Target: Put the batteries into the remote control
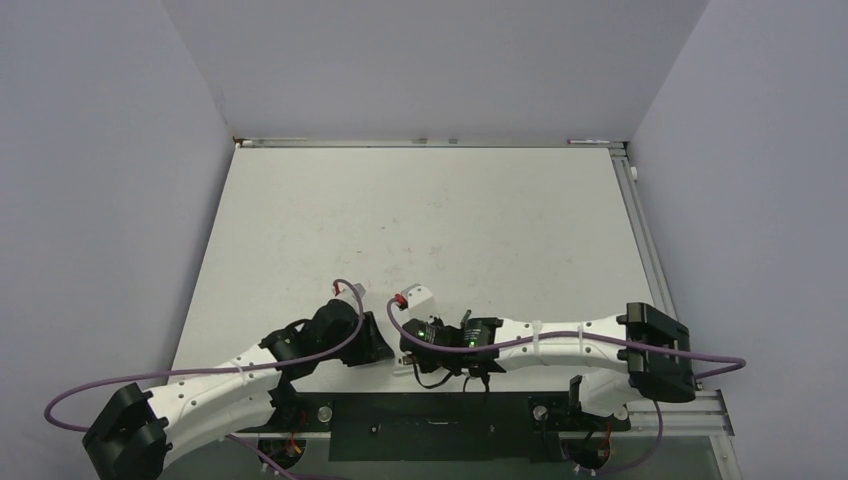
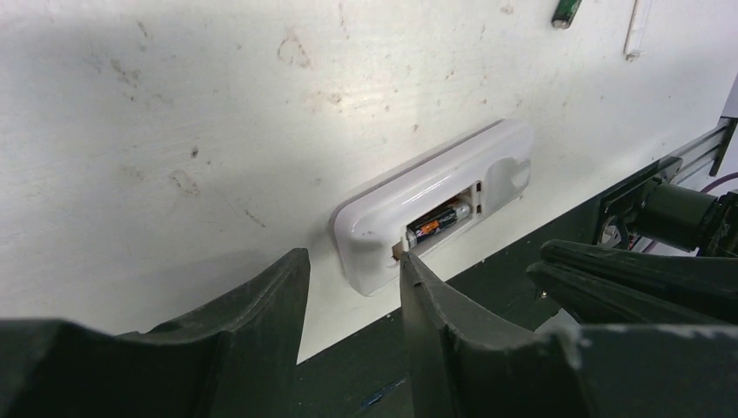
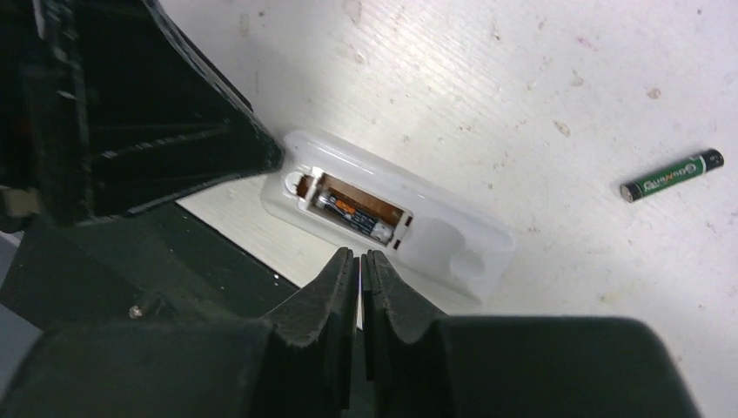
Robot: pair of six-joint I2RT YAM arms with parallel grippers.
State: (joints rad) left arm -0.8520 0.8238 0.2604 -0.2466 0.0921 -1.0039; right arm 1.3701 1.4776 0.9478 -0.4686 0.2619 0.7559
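Remote control [image 3: 452, 242] bay-up, lengthwise along table edge [image 3: 233, 226], 1 battery [image 3: 352, 213] inside.

the remote [image 3: 452, 239] is seen as smooth, glossy white plastic. the table [image 3: 522, 78] is matt white, scuffed and speckled. the loose battery [image 3: 672, 175] is wrapped in shiny green film.

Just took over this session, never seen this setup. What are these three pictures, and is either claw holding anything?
Two robot arms stand at the near edge of the table. The overhead picture shows both, left arm and right arm. The other two come from wrist cameras; the dark prongs are each gripper's own fingers. The remote control lies back-up, bay open, one battery inside. A green battery lies loose on the table. The left gripper is open, the right gripper shut, neither holding anything.
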